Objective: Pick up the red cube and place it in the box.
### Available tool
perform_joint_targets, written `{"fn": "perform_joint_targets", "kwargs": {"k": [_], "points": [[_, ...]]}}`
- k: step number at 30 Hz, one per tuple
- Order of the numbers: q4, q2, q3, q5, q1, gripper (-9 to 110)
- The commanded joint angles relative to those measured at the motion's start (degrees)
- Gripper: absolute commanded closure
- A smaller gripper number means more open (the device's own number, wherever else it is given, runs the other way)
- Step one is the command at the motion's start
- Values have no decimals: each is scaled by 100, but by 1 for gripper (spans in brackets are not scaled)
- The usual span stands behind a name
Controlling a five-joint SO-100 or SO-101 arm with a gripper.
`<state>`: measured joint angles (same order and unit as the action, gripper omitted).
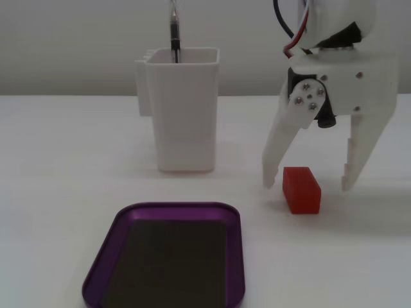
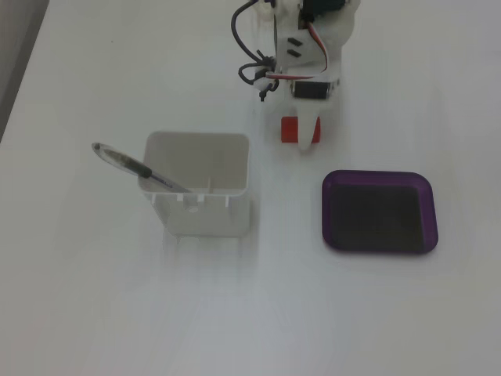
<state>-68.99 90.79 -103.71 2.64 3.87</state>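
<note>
In a fixed view, the shallow purple tray point(image 1: 236, 256) is lying nearest, the small red block point(image 1: 301, 190) is resting on the white table point(image 1: 64, 167) between the white gripper's point(image 1: 308, 186) spread jaws, and the tall white plastic container point(image 1: 183, 109) holding a pen point(image 1: 174, 32) is standing behind.

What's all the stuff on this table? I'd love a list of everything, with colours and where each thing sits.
red cube: one, red-orange, on the table between the open fingers of the tool, right of the white container in the low fixed view.
box: one, purple rim with dark inside, empty, in front of the container at the bottom of that view.
white container: one, white, upright on the table behind the box.
pen: one, dark with clear barrel, leaning inside the container.
table: one, white.
tool: one, white, fingers spread either side of the cube, tips near the table.
</note>
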Motion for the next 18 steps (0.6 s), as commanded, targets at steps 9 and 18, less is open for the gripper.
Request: {"fn": "perform_joint_targets", "kwargs": {"k": [9, 18], "points": [[299, 18, 18, -62, -18, 73], [554, -413, -70, -62, -9, 73]]}}
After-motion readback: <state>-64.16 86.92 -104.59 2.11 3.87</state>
